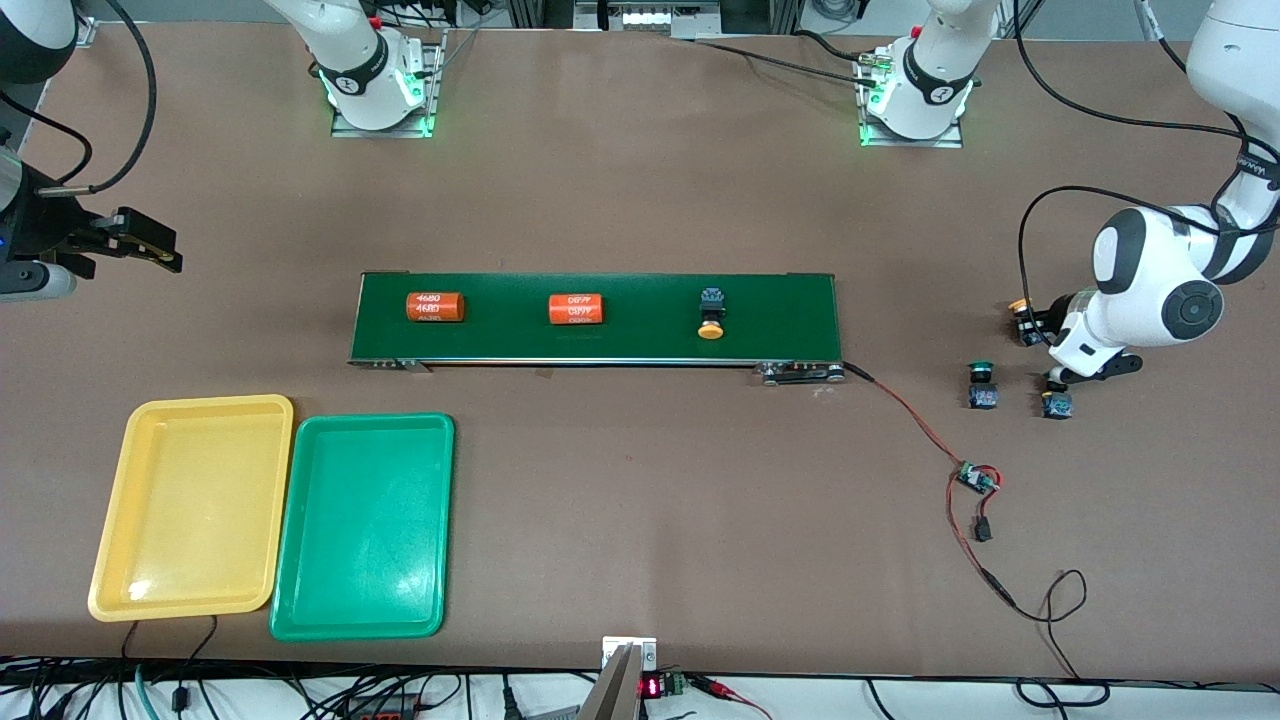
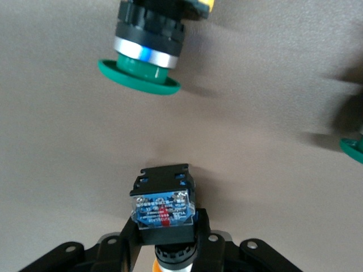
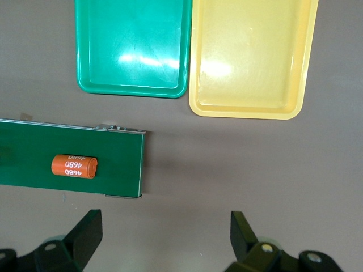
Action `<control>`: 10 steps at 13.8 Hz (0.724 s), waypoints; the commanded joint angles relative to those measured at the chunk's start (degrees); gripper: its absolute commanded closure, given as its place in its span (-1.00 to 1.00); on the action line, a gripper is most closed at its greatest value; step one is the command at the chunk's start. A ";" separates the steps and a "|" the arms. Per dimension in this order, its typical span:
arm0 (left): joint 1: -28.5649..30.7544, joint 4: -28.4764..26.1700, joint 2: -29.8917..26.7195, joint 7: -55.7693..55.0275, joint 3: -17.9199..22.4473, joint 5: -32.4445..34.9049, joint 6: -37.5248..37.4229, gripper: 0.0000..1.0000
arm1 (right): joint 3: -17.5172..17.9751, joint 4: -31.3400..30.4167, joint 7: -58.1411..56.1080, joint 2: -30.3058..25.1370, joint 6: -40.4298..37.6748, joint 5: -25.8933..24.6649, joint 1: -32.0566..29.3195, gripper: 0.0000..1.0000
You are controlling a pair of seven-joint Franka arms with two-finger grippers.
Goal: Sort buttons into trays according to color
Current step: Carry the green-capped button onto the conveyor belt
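Gripping a button [image 2: 163, 201], the left gripper [image 2: 164, 241] sat past the belt's [image 1: 600, 345] end; right gripper [image 3: 164, 238] waited, fingers spread.

You have two glossy plastic trays, yellow [image 1: 190, 505] and green [image 1: 362, 525], both catching glare. The brown bench [image 1: 640, 520] looks matt and smooth. The button [image 2: 163, 203] body is shiny black plastic.

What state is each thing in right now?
Left gripper: shut on black-and-blue push-button switch, low at the table.
Right gripper: open, waiting over the table.
Yellow rectangular plastic tray: empty.
Green rectangular plastic tray: empty.
Yellow-capped button: lying on the dark-green conveyor belt.
Green-capped button: loose on the table.
Two orange cylinders: lying on the belt.
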 commanded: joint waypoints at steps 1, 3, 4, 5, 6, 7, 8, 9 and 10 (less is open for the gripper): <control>-0.29 0.35 -2.97 5.13 -1.20 1.26 -2.54 1.00 | 0.27 1.32 0.07 0.78 -1.02 -0.48 -0.09 -1.00; -1.51 0.43 -5.17 8.84 -4.00 0.38 -4.74 1.00 | 0.27 1.41 0.07 2.01 -1.02 -0.48 -0.09 -1.00; -2.30 1.39 -6.05 8.85 -5.58 0.38 -4.74 1.00 | 0.27 1.32 0.06 2.45 -1.02 -0.57 -0.18 -1.00; -3.44 2.62 -6.93 8.50 -6.99 0.29 -4.92 1.00 | 0.27 1.32 -0.02 2.80 -1.11 -0.65 -0.27 -1.00; -5.63 3.24 -8.24 8.24 -7.87 0.12 -5.27 1.00 | 0.27 1.32 -0.02 2.98 -1.11 -0.74 -0.27 -1.00; -8.26 4.03 -9.13 7.71 -7.97 -2.06 -5.88 1.00 | 0.27 1.32 -0.02 3.15 -1.11 -0.83 -0.36 -1.00; -11.25 5.52 -9.22 7.27 -7.97 -6.08 -7.19 1.00 | 0.27 1.23 -0.28 3.77 -1.20 -0.74 -0.44 -1.00; -12.93 6.49 -9.22 6.83 -7.97 -9.26 -8.25 1.00 | 0.27 1.23 -0.03 4.12 -1.20 -0.31 -0.88 -1.00; -15.99 7.80 -9.48 6.57 -7.97 -12.33 -8.78 1.00 | 0.27 1.23 -0.02 4.30 -1.11 -0.04 -1.06 -1.00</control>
